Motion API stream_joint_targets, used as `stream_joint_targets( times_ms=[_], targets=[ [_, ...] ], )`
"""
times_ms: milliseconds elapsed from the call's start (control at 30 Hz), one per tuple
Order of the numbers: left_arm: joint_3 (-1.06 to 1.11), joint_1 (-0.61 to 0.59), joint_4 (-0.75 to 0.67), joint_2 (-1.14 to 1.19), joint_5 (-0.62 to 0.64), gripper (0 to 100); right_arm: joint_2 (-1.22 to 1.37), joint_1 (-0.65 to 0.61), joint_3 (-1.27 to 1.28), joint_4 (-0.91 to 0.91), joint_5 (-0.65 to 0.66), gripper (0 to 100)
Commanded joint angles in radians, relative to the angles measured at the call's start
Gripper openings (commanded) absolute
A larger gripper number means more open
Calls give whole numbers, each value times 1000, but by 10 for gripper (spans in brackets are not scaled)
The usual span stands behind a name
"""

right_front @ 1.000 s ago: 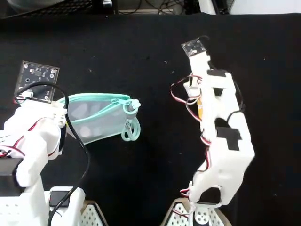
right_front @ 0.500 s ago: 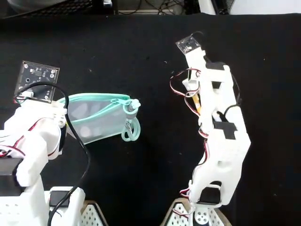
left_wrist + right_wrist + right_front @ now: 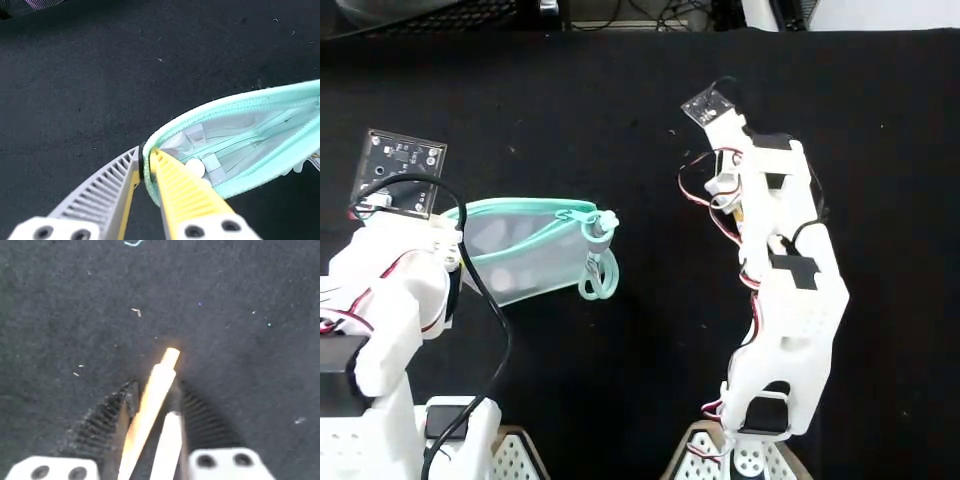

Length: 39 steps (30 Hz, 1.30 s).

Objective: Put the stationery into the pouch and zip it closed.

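L gripper (image 3: 144,152) pinched tight on pouch (image 3: 240,107) rim, zip open. R gripper (image 3: 156,386) clamped on pen (image 3: 167,358), well apart from pouch.

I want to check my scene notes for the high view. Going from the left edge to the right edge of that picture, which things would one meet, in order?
left arm → pouch → zipper ring → right arm
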Motion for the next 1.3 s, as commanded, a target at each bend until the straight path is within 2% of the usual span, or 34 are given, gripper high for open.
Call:
stream_joint_targets(
  times_ms=[0,133,300,667,933,1133,1267],
  targets=[
    [114,-8,15,14,-6,33,-4,-21,-28,63,6,10],
    [114,-8,15,14,-6,33,-62,0,-53,138,0,12],
    [114,-8,15,14,-6,33,-216,17,30,147,-2,12],
    [114,-8,15,14,-6,33,-587,-141,547,158,-2,13],
    [114,-8,15,14,-6,33,-532,-146,656,104,29,19],
    [116,-8,15,14,-6,33,-444,-146,642,100,49,181],
    [116,-8,15,14,-6,33,-423,-144,613,104,49,191]
  ],
)
